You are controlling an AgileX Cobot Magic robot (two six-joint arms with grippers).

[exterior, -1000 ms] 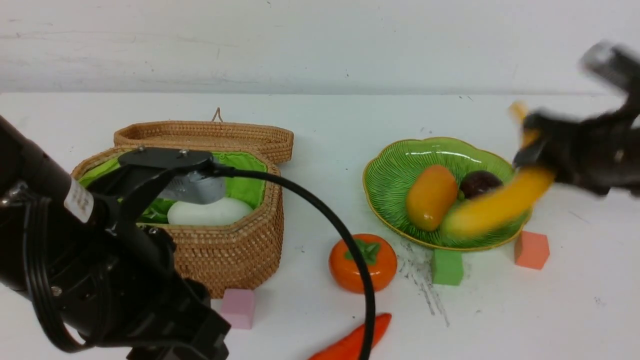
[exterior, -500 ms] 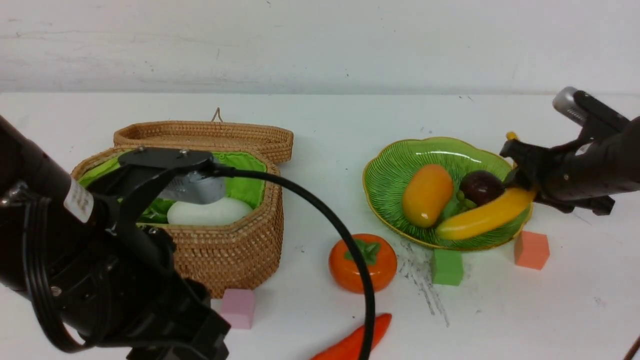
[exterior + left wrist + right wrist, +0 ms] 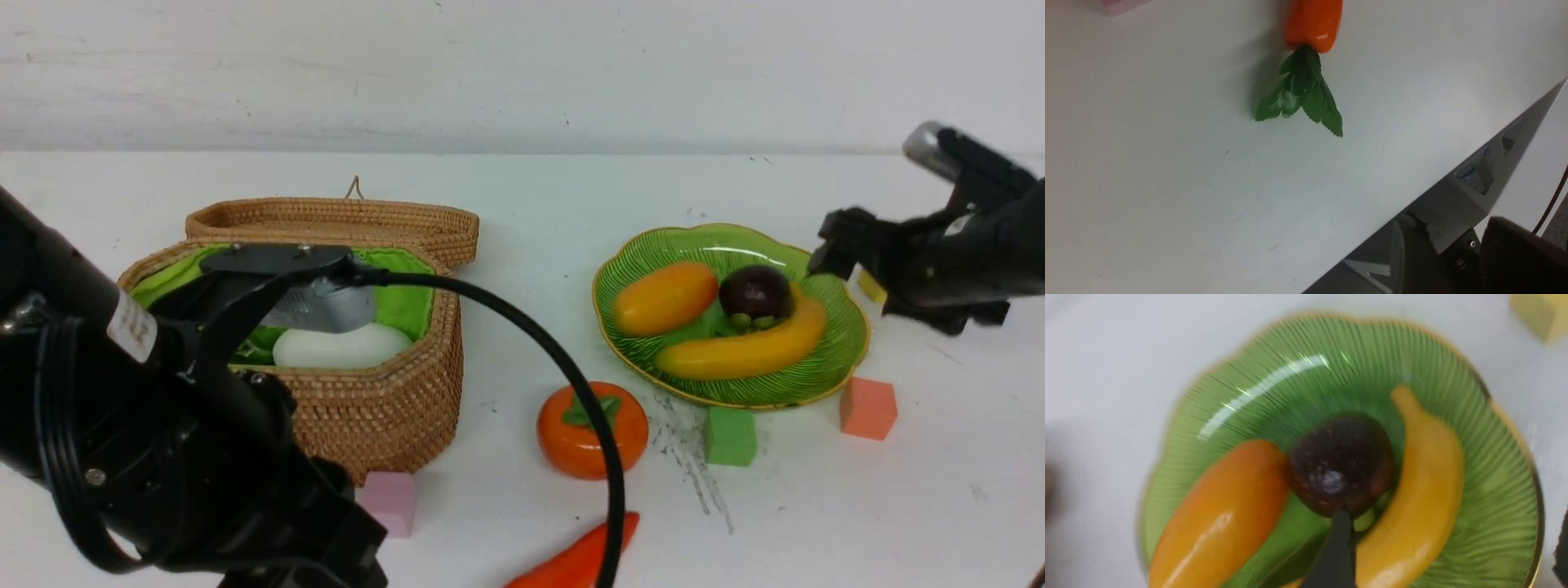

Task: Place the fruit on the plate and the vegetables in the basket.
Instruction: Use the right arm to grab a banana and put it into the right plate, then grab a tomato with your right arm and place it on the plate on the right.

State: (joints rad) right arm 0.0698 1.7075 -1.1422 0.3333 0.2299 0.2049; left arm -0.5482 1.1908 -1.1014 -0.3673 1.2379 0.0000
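Your left arm (image 3: 122, 408) is black and bulky and sits close to the front camera. It enters at the left edge and slopes down to the bottom edge. A black cable (image 3: 539, 343) arcs from the bracket (image 3: 273, 260) on its wrist to the bottom edge.

Your left gripper (image 3: 1470, 228) shows only in part: one grey finger (image 3: 1490, 179) and a dark piece beside it. How its jaws stand cannot be told.

Your right arm (image 3: 980, 253) enters at the right edge, roughly level, pointing toward your left, and is slightly blurred.

Your right gripper (image 3: 841, 241) is raised, its fingers (image 3: 1336, 547) spread wide apart, gripping nothing.
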